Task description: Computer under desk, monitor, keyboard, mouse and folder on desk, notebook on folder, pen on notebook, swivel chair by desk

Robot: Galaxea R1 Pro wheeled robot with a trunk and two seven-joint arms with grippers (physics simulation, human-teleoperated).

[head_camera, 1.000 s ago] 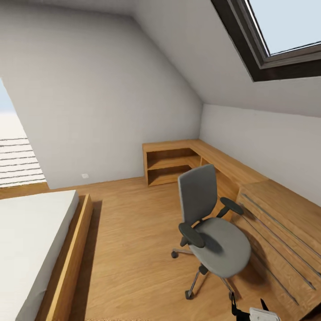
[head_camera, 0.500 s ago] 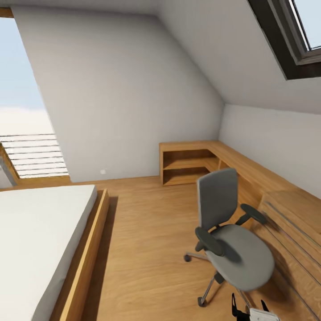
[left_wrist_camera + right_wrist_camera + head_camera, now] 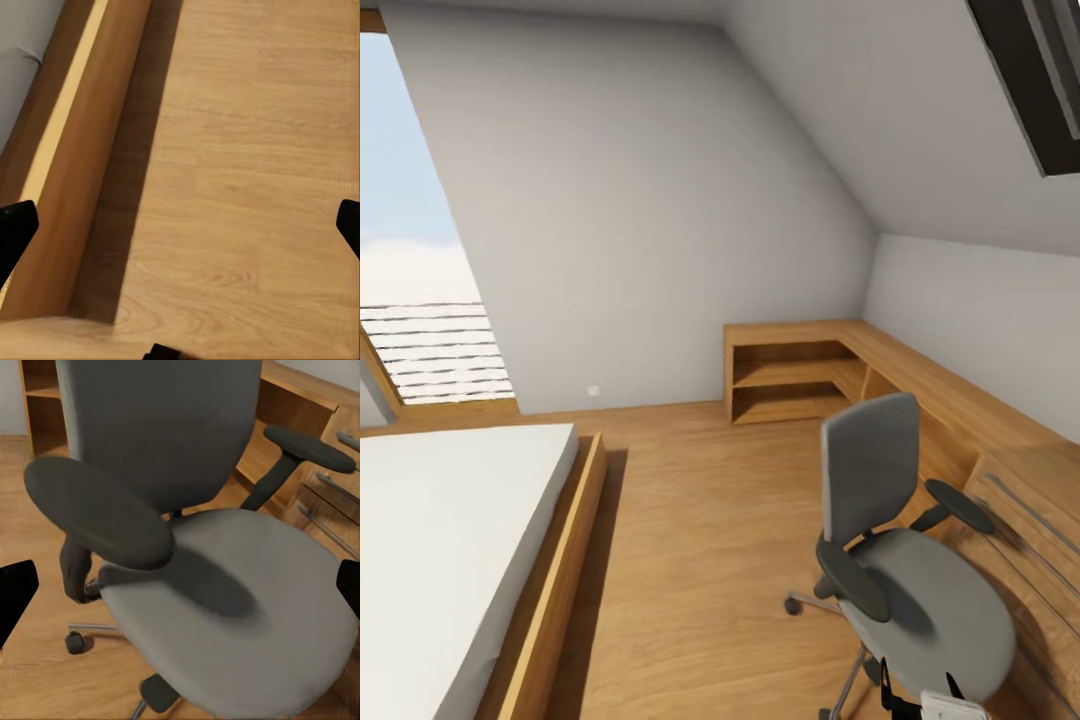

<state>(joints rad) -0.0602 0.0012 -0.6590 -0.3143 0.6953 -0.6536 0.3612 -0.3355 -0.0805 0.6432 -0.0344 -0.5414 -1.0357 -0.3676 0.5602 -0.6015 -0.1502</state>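
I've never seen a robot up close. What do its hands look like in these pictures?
Little shows. Each wrist view has two black fingertips at the edges: left gripper, right gripper. In the head view, the right gripper shows thin black fingers on a white block.

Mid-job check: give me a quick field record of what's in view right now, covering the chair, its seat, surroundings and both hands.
swivel chair: upright on the wood floor, beside the low light-wood cabinets
chair seat: bare grey; no folder on it
bed: white mattress in a wood frame
left hand: open, over bare floor beside the bed frame
right hand: open, pointed at the chair seat, holding nothing
desk, monitor, keyboard, mouse: not seen here
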